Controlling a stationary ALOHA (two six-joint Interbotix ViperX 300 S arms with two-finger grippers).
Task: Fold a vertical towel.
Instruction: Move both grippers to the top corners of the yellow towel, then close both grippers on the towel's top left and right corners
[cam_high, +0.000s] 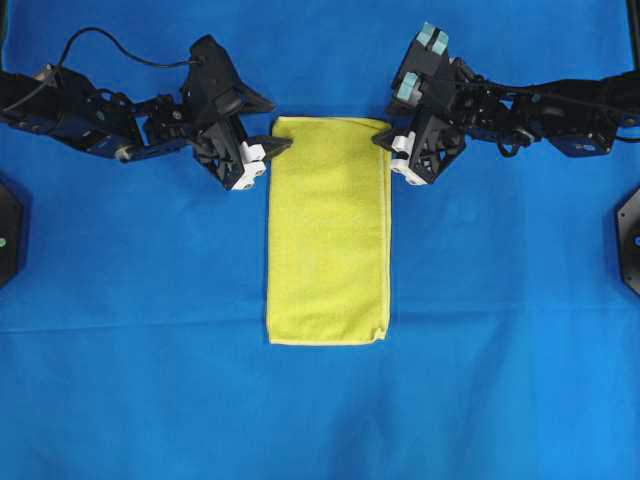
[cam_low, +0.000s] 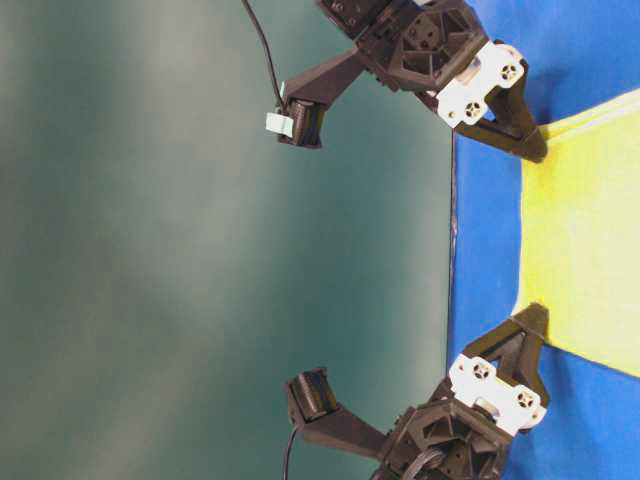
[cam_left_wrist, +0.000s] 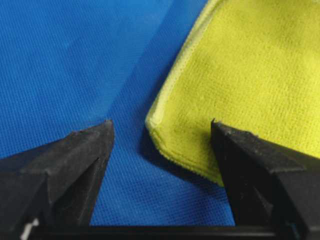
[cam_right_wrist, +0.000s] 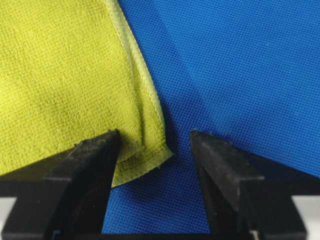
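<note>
Blue cloth (cam_high: 130, 380) covering the table, plain dark green wall (cam_low: 150, 260) behind, even lighting

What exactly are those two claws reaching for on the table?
A blue cloth covers the whole table. In its middle lies the towel, a long upright rectangle with both claws at its top corners. It is the only bright yellow thing there, with pale stitched edges.
</note>
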